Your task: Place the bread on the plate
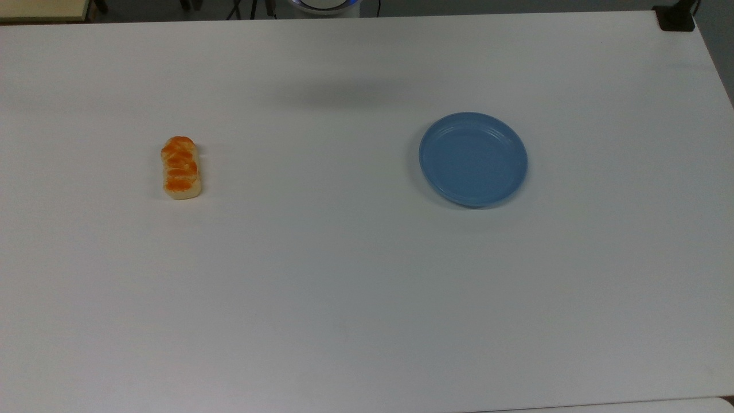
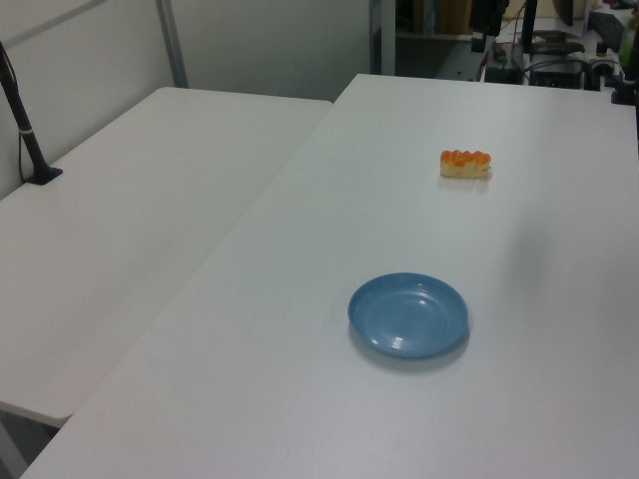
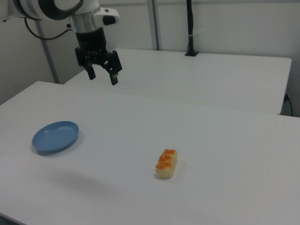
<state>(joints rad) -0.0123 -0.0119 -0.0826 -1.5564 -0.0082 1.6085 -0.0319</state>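
Note:
The bread (image 1: 182,168), a small cream loaf with an orange-brown segmented top, lies alone on the white table at the top view's left; it also shows as the bread (image 2: 465,164) and the bread (image 3: 166,163). The round blue plate (image 1: 472,159) sits bare at the top view's right, seen too as the plate (image 2: 408,315) and the plate (image 3: 55,137). In the right view my gripper (image 3: 101,76) hangs high above the table, open with nothing between its fingers, above and to the right of the plate and well left of the bread.
A second white table (image 2: 130,220) adjoins on the left view's left, with a black post (image 2: 25,130) standing on it. A black clamp (image 1: 676,17) sits at the top view's far right corner. A faint arm shadow (image 1: 338,94) falls between bread and plate.

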